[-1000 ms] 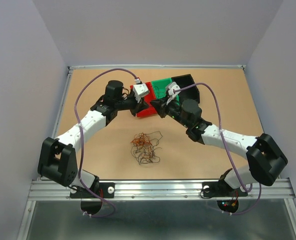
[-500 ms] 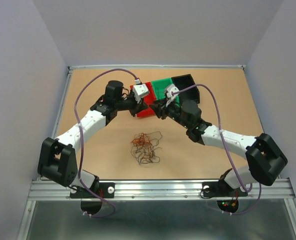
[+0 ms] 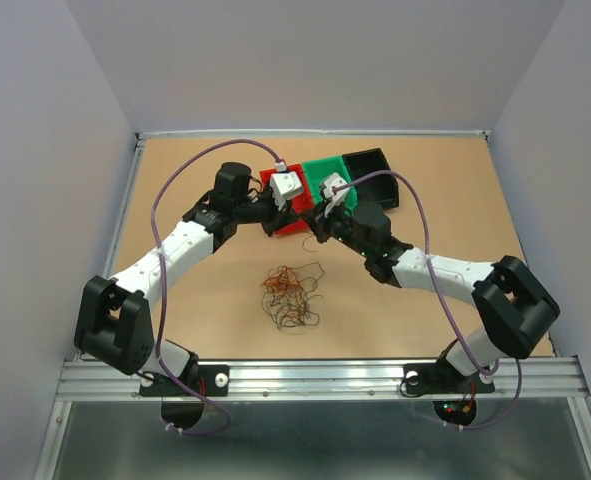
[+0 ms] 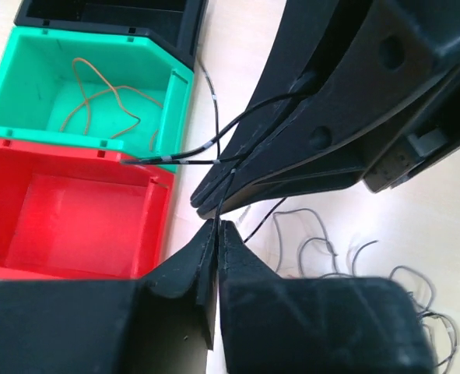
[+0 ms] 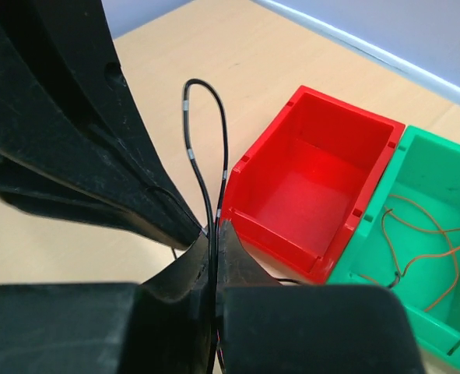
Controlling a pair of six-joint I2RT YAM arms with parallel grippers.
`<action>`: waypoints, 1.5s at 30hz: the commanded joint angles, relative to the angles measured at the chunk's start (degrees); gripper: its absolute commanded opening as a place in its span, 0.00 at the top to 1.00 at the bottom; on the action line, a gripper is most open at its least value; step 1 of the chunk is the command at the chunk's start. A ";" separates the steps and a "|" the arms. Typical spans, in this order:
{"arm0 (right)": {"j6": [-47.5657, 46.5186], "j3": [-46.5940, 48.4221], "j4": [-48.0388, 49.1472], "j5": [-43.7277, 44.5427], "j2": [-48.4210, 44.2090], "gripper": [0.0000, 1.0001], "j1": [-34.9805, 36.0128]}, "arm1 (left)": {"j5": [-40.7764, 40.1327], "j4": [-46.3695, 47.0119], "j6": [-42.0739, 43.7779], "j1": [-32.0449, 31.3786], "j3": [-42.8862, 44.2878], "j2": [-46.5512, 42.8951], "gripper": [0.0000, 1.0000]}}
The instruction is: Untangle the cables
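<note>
The cables (image 3: pixel 288 295) lie as a small tangle of thin red-orange, brown and black wires on the tan table, in front of both grippers. My left gripper (image 3: pixel 297 213) and right gripper (image 3: pixel 311 218) meet tip to tip at the red bin's front. In the left wrist view my left gripper (image 4: pixel 216 227) is shut on a thin black wire (image 4: pixel 184 156) that runs to the right gripper's fingers (image 4: pixel 307 148). In the right wrist view my right gripper (image 5: pixel 214 227) is shut on the same black wire's loop (image 5: pixel 223 132). Part of the tangle (image 4: pixel 346 253) shows below.
A red bin (image 3: pixel 274 180), a green bin (image 3: pixel 321 170) and a black bin (image 3: pixel 373 168) stand in a row at the back. The green bin (image 4: pixel 27 78) holds a brown wire (image 4: pixel 97 97). The red bin (image 5: pixel 315 195) holds nothing. Table rails run along the edges.
My right gripper has moved down, beside the left gripper over the red bin's front. The left gripper stayed in place. The tangle on the table has not moved.
</note>
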 commanded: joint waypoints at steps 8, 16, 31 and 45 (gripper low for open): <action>8.79 15.13 1.15 6.73 8.39 0.99 0.17 | -2.88 13.14 -10.97 7.68 -1.58 -5.64 0.23; 10.03 27.28 1.23 10.87 18.23 1.00 0.08 | -5.93 24.47 -20.55 15.95 -7.20 -11.26 0.18; 12.84 35.99 2.55 13.07 30.81 0.99 -4.31 | -11.84 24.92 -21.61 17.27 -6.59 -9.34 0.18; 20.49 46.70 -14.39 20.62 42.76 0.99 -3.17 | -13.16 24.22 -21.00 17.27 -5.63 -7.41 0.18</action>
